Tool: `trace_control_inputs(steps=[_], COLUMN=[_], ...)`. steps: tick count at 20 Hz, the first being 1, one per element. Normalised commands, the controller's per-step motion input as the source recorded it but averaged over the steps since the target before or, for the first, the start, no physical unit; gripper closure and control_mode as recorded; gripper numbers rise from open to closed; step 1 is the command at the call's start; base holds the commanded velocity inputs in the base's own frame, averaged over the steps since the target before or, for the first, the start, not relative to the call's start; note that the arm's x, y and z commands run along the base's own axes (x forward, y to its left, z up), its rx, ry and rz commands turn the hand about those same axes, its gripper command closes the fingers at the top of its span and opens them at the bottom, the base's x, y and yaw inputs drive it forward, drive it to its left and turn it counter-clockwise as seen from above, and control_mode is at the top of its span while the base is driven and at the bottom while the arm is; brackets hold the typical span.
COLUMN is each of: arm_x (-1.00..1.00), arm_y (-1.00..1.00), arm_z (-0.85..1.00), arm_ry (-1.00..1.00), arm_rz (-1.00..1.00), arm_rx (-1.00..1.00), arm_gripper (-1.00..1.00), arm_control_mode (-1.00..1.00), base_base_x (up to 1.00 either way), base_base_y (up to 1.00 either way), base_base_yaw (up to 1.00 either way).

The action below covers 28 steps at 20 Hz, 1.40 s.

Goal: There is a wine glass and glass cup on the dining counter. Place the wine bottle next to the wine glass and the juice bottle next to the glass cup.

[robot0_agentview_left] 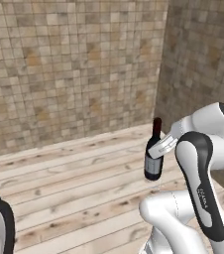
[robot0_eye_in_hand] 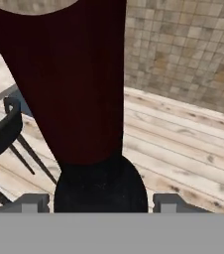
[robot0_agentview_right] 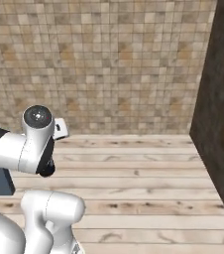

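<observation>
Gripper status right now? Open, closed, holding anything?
Gripper: shut on the wine bottle, gripped near the neck and carried upright in the air above the wooden floor.

The arm is folded, elbow high. The claw (robot0_agentview_left: 159, 149) is closed on the wine bottle (robot0_agentview_left: 154, 158), carried upright in the air.
</observation>
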Motion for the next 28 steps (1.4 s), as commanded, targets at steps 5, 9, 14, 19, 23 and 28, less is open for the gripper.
trace_control_inputs(steps=[5, 9, 14, 19, 23, 28], arm_x=[0.0, 0.0, 0.0, 0.0, 0.0, 0.0], arm_y=[0.0, 0.0, 0.0, 0.0, 0.0, 0.0], arm_z=[0.0, 0.0, 0.0, 0.0, 0.0, 0.0], arm_ry=[0.0, 0.0, 0.0, 0.0, 0.0, 0.0], arm_rz=[0.0, 0.0, 0.0, 0.0, 0.0, 0.0], arm_rx=[0.0, 0.0, 0.0, 0.0, 0.0, 0.0], arm_gripper=[1.0, 1.0, 1.0, 1.0, 1.0, 1.0], arm_control_mode=[1.0, 1.0, 1.0, 1.0, 1.0, 1.0], base_base_x=[0.82, 0.79, 0.74, 0.72, 0.68, 0.62], base_base_y=[-0.03, -0.03, -0.02, -0.02, 0.0, 0.0], base_base_yaw=[0.09, 0.14, 0.21, 0.25, 0.3, 0.37])
